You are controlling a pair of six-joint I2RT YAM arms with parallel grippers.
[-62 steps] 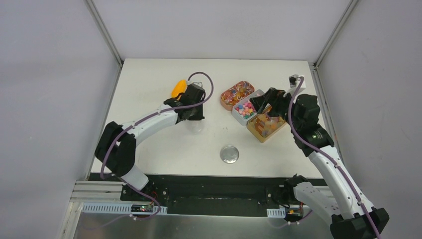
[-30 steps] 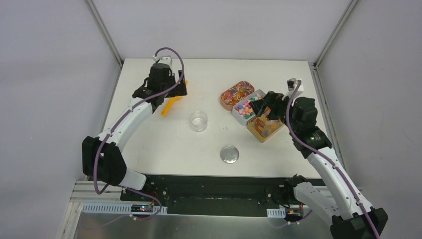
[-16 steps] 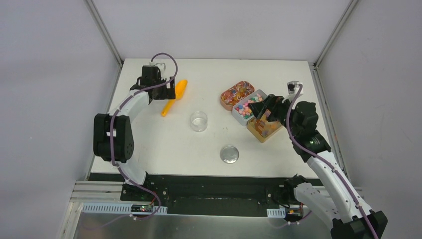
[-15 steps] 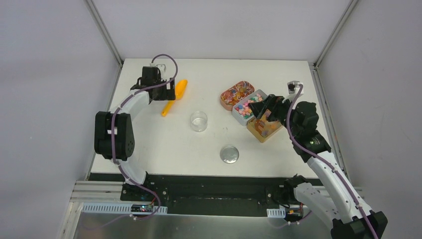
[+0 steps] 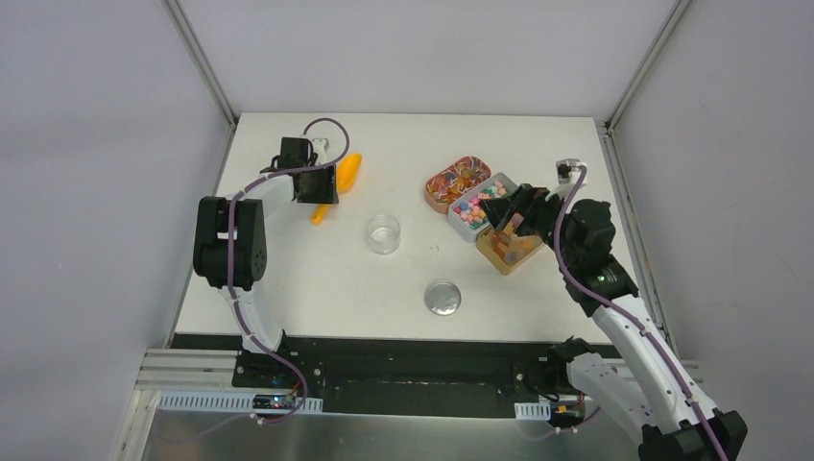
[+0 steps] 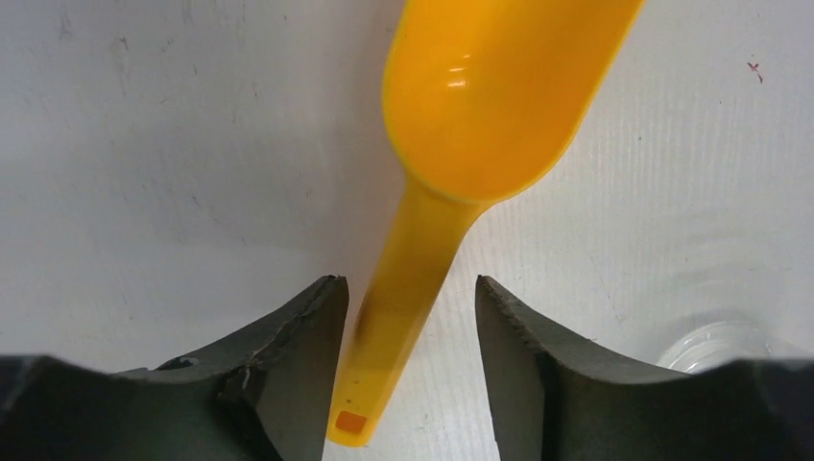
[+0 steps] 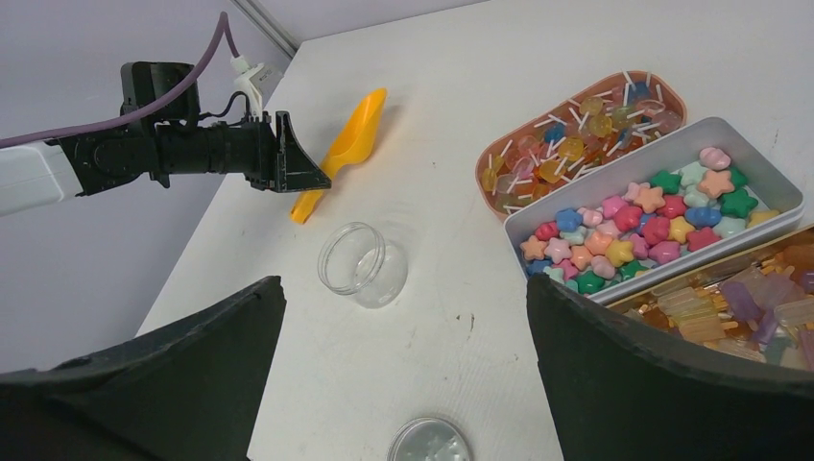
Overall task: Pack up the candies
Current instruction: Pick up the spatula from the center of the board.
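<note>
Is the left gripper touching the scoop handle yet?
Cannot tell. In the left wrist view the left gripper straddles the scoop handle. Bare table shows beside one finger, and the handle looks right up against the other.

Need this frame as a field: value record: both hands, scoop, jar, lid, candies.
left hand: open, fingers either side of the orange plastic scoop handle, not gripping
right hand: open, empty, over three open candy trays
scoop: lying on the white table, hollow up
jar: clear round plastic jar, upright, uncovered, no candy visible inside
lid: round silver lid, flat on the table, apart from the jar
candies: mixed-colour sweets, all in the trays
</note>
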